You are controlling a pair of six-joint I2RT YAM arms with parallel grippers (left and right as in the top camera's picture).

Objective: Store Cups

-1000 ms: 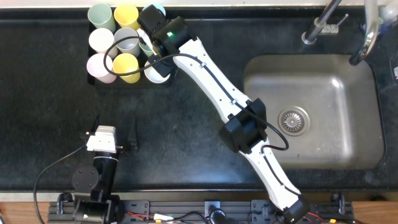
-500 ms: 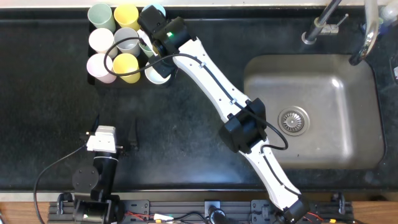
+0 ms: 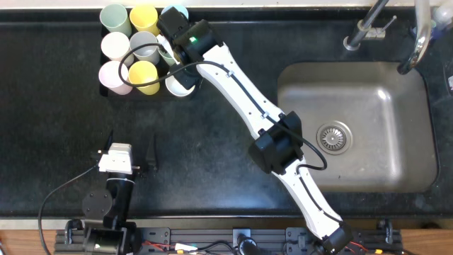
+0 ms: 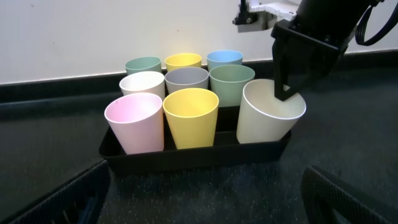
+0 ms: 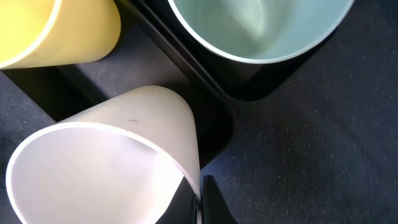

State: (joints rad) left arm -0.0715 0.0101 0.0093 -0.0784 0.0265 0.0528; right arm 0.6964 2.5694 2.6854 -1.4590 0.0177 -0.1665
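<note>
The left wrist view shows us the right gripper (image 4: 285, 93) pinching the rim of a cream cup (image 4: 264, 121), tilted in the corner of the black tray (image 4: 186, 155) nearest the sink (image 3: 354, 92). From above we see the left gripper (image 3: 132, 150) spread open, well apart. Nothing has moved since earlier.

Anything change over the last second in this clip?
Nothing visibly changed. The right gripper still holds the tilted white cup by its rim at the tray's corner; the left gripper stays open, parked near its base.
</note>
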